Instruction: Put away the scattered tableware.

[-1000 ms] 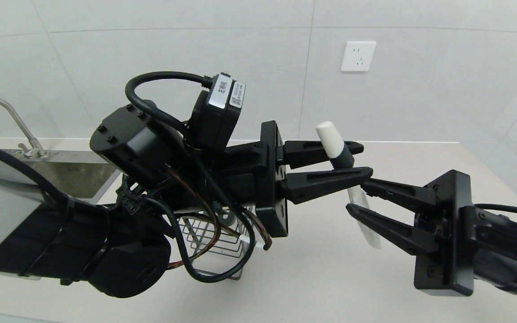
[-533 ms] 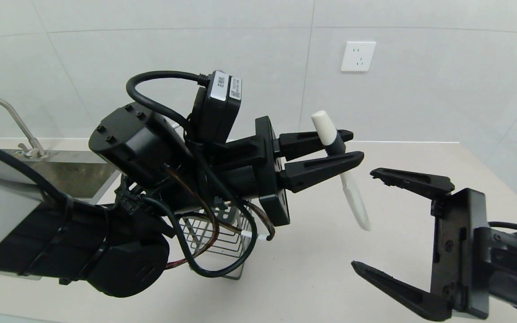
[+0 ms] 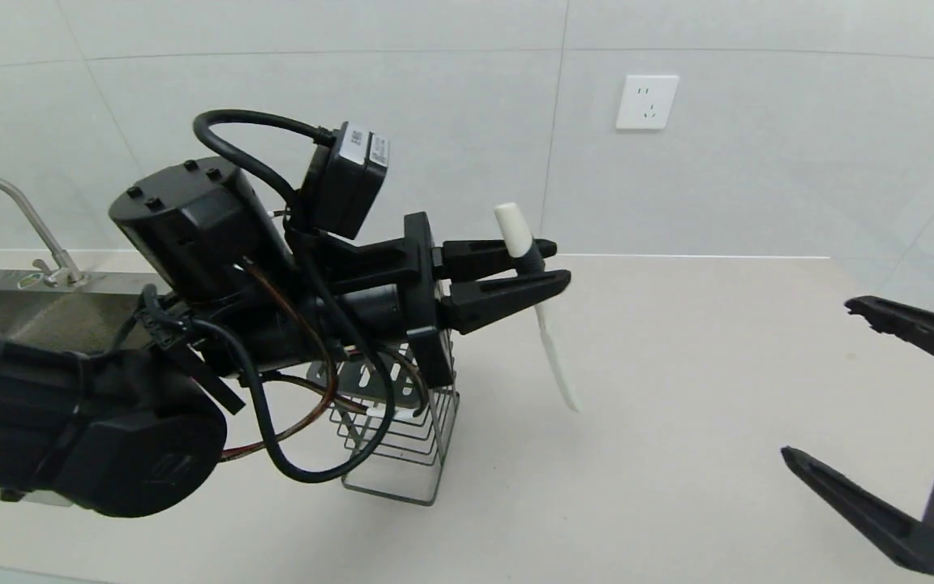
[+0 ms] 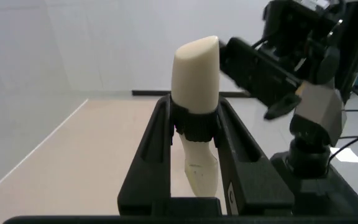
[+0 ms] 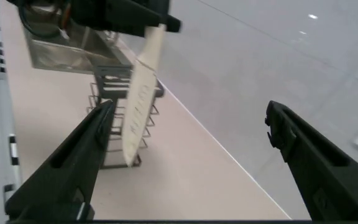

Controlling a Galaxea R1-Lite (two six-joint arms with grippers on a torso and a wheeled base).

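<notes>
Pinching white knife [image 3: 552, 353], left jaws over beige counter [image 3: 702, 365]; right jaws spread; socket [image 3: 647, 101] on wall [image 3: 799, 162].

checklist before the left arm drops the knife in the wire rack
1. Knife gripped: ok, left gripper is shut on its black collar.
2. Blade pointing down: ok, slightly tilted.
3. Knife above the wire rack: not ok, it hangs off to the rack's right.
4. Right gripper out of the way: ok, open and well apart from the knife.
5. Free room in the rack: cannot tell, the left arm covers its top.
</notes>
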